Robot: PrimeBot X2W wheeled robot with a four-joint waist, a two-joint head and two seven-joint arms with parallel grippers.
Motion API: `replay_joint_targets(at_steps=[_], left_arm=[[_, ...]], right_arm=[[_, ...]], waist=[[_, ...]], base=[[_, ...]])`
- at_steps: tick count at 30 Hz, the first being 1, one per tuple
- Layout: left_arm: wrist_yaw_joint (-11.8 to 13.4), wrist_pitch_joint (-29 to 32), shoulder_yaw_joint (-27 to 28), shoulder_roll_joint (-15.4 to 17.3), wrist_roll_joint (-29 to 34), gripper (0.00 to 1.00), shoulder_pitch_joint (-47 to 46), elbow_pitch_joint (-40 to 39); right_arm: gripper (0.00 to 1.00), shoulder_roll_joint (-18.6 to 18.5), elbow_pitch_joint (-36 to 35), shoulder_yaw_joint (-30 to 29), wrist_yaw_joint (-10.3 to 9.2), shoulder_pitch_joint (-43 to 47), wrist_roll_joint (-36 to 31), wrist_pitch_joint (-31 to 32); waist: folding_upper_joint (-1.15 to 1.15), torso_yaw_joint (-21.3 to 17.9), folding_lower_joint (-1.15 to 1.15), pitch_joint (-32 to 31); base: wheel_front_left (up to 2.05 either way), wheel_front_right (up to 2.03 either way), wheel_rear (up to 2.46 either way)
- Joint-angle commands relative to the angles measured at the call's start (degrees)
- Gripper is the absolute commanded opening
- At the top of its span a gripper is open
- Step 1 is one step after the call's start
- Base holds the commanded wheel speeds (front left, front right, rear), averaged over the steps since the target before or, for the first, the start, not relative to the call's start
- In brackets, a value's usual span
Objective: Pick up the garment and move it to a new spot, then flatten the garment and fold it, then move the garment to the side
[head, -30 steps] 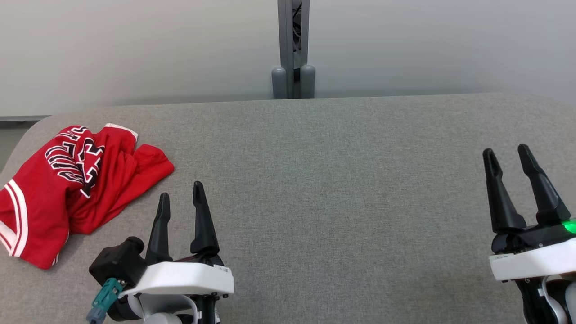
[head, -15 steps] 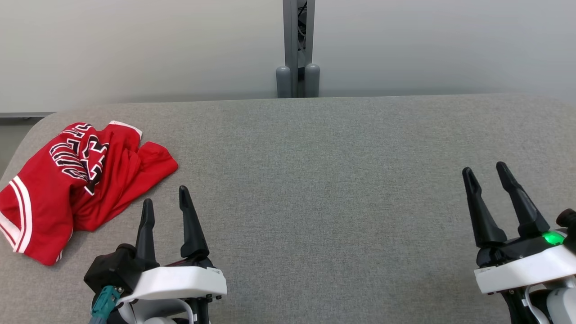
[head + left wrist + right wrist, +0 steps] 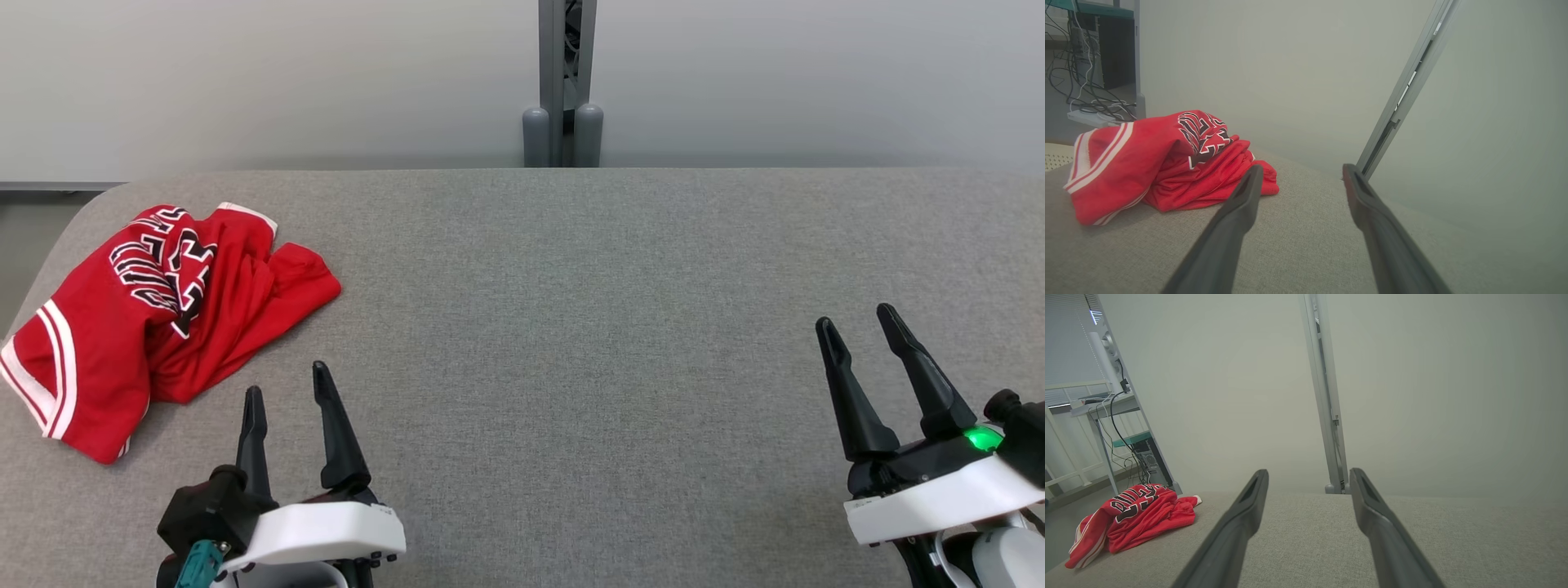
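A crumpled red garment [image 3: 155, 318] with white trim and black lettering lies bunched near the far left of the grey fabric-covered table [image 3: 571, 327]. My left gripper [image 3: 287, 384] stands open just right of and below the garment [image 3: 1167, 163], apart from it, with nothing between its fingers. At the lower right my right gripper [image 3: 853, 317] is open and empty too, far from the garment [image 3: 1133, 520]. In both wrist views the two dark fingers are spread over bare fabric.
A grey metal post [image 3: 563, 82] with two rounded feet rises behind the table's far edge, against a pale wall. The table's left corner is rounded, with floor beyond. A desk with cables [image 3: 1114, 416] stands off to the left.
The head camera has shifted, so the whole scene slid right and slightly up. Both grippers have drawn back toward the bottom edge of the view. The garment lies as before.
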Motion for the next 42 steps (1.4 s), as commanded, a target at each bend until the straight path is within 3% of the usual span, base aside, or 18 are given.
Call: replay_joint_targets(at_steps=[1,8,18,34,42], left_arm=[[0.44,-0.48,0.01,0.21,1.34,1.00,0.25,-0.09],[-0.12,-1.00,-0.13,0.23,3.61,1.00,1.22,0.50],[-0.53,-1.58,-2.76,0.25,8.81,1.00,1.13,2.15],[-0.38,-1.52,-4.12,0.26,7.98,1.00,0.18,3.56],[-2.19,-1.34,-2.48,0.15,8.26,1.00,0.44,4.55]], right_arm=[[1.00,-0.70,-0.55,0.10,0.11,-0.59,-0.97,-0.77],[1.00,-1.28,-0.66,2.35,0.11,-0.27,-2.38,-1.75],[1.00,-2.15,-0.18,2.94,0.12,-0.62,3.55,-3.01],[1.00,-2.04,0.86,1.35,0.12,-0.77,3.78,-2.95],[1.00,-0.26,1.80,1.38,0.01,-0.95,2.69,-2.63]], waist=[[0.00,0.24,0.00,-0.03],[0.00,0.86,0.00,-0.24],[0.00,1.05,0.00,0.01],[0.00,0.56,0.00,0.29],[0.00,0.20,0.00,0.13]], base=[[0.00,0.00,0.00],[0.00,0.00,0.00],[0.00,0.00,0.00],[0.00,0.00,0.00],[0.00,0.00,0.00]])
